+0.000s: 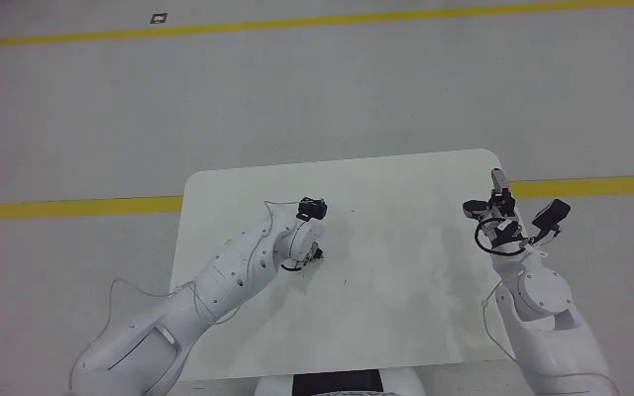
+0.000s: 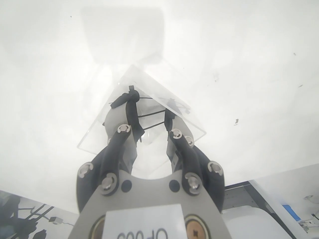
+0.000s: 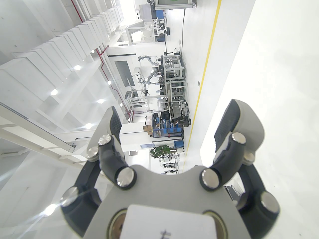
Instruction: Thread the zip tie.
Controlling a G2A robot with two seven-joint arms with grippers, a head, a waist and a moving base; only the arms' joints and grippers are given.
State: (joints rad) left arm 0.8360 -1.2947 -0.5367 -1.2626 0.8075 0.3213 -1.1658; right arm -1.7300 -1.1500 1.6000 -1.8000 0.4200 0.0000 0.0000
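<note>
The zip tie (image 2: 131, 90) sits directly at the left hand (image 2: 149, 108), low over a clear plate (image 2: 147, 82) that lies flat on the worktop (image 1: 396, 198), left of its middle. The left hand's jaws stand partly apart. Three thin black strands of the tie cross the gap from one finger to the other, and what looks like the tie's head is up by the tip of one finger. I cannot tell whether either pad actually pinches the tie, and nothing shows a firm hold.

The strands run along the line on which the jaws close, not across it. From this, closing the hand as it stands would likely buckle the tie rather than pinch it. A grip on a strand probably calls for turning the wrist, or for taking the tie by its head.

The right hand (image 3: 172, 115) is wide open and holds nothing. It is at the right edge of the worktop, well apart from the tie, and faces away towards the room. The left hand is therefore by far the nearer. To feed the tail, the right hand would have to swing round and cross the worktop towards the plate.
</note>
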